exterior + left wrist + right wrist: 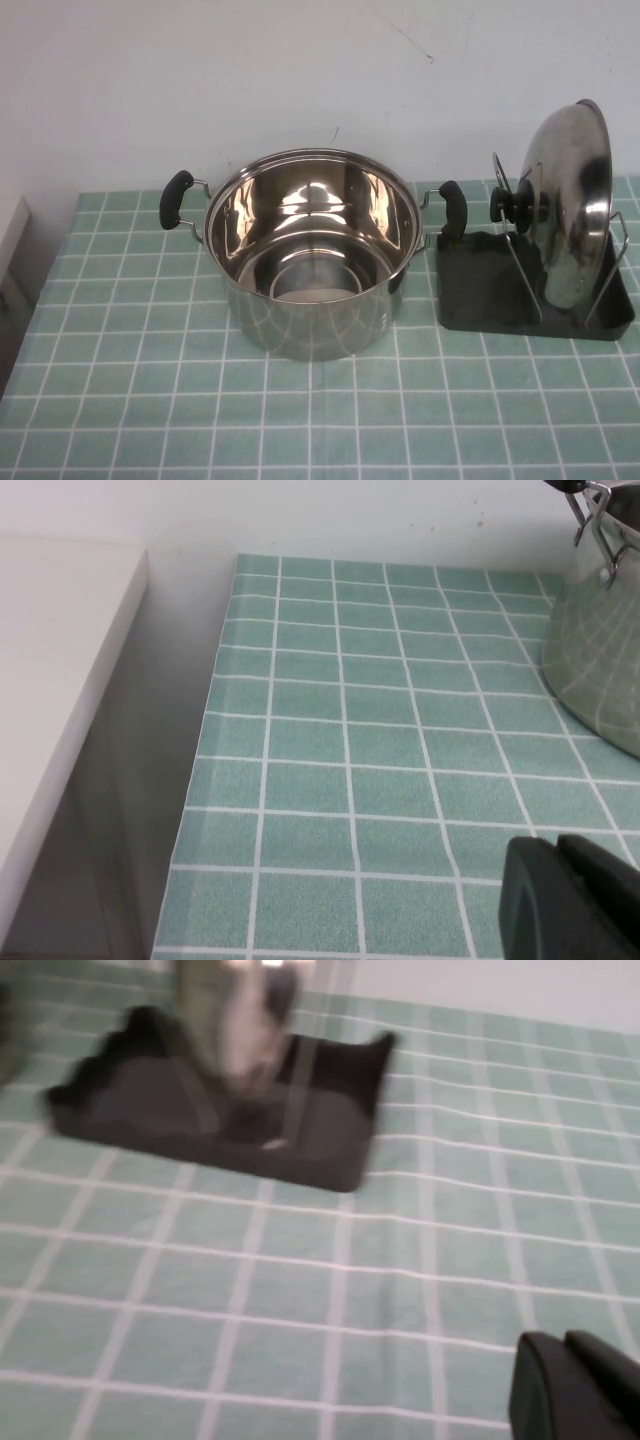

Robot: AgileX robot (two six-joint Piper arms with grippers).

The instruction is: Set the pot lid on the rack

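The shiny steel pot lid [568,200] stands on edge in the wire loops of the rack [524,282], its black knob [514,204] facing the pot. The rack's dark grey tray [478,300] sits at the table's right. In the right wrist view the tray [300,1145] and the blurred lid [235,1010] lie far ahead. Neither arm shows in the high view. My left gripper [555,848] is shut and empty, low over the cloth left of the pot. My right gripper [560,1345] is shut and empty, over the cloth away from the rack.
A deep steel pot [310,250] with two black side handles stands open at the table's middle, its wall also in the left wrist view [600,660]. A white surface [60,660] lies beyond the table's left edge. The green checked cloth [200,400] covers the table.
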